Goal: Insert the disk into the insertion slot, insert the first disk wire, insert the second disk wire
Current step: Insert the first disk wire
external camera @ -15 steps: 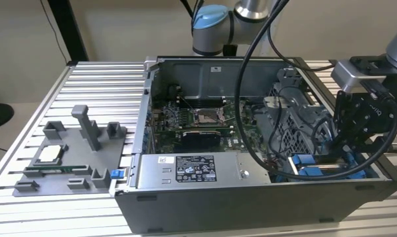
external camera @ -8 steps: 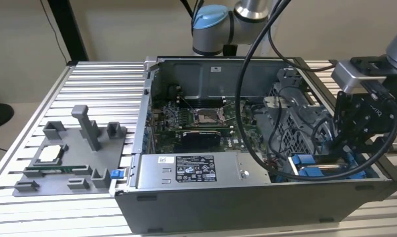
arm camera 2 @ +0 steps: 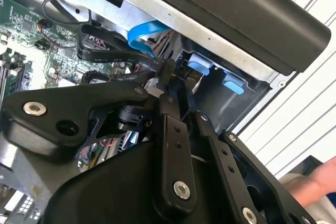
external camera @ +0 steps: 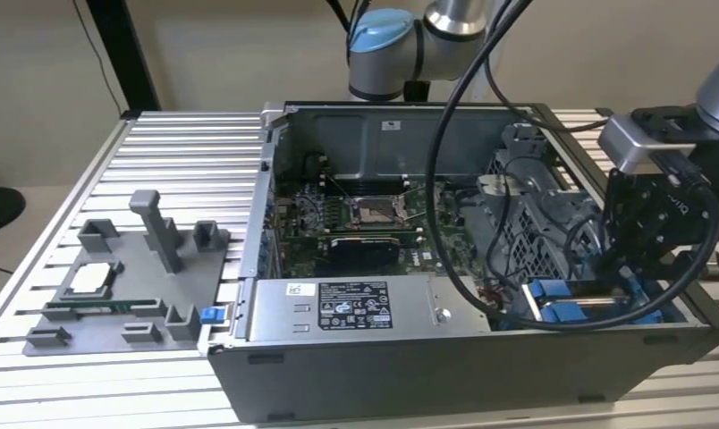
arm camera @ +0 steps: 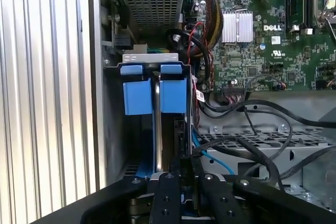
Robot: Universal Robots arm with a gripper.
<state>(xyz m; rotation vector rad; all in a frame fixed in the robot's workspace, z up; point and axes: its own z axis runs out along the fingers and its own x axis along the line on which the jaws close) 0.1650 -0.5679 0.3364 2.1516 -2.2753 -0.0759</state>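
Ribbed aluminium table [external camera: 169, 143] carries an open computer case [external camera: 455, 375] lying on its side, with a plain pale wall behind. At the exterior view's left, a grey fixture tray [external camera: 109, 313] sits on the table beside the case. Inside the case, the green motherboard [external camera: 359, 223] covers the middle of the floor. A grey power-supply box [external camera: 348, 308] with a white label lies along the near wall.

The robot arm [external camera: 390, 45] comes in from the far side, and its black wrist hangs over the near corner at the exterior view's right. That corner holds the insertion slot [arm camera: 113, 124], a grey sheet-metal bay. The disk [arm camera: 173, 93] stands inside it, its two bright blue carrier tabs side by side at the bay's end and a thin silver edge running between them. Most of its metal body is hidden by the bay walls.

In the second wrist view the gripper [arm camera 2: 169, 74] reaches down into this bay, just short of the blue tabs. Its two black fingers [arm camera 2: 170, 145] converge until the tips press together. I cannot tell whether anything thin is pinched between them.

A blue flat cable [arm camera 2: 147, 31] curls beyond the tips, and black cables [arm camera: 252, 108] loop over a perforated grey cage [arm camera: 273, 140] beside the bay. A person's hand [arm camera 2: 315, 182] rests outside the case wall.
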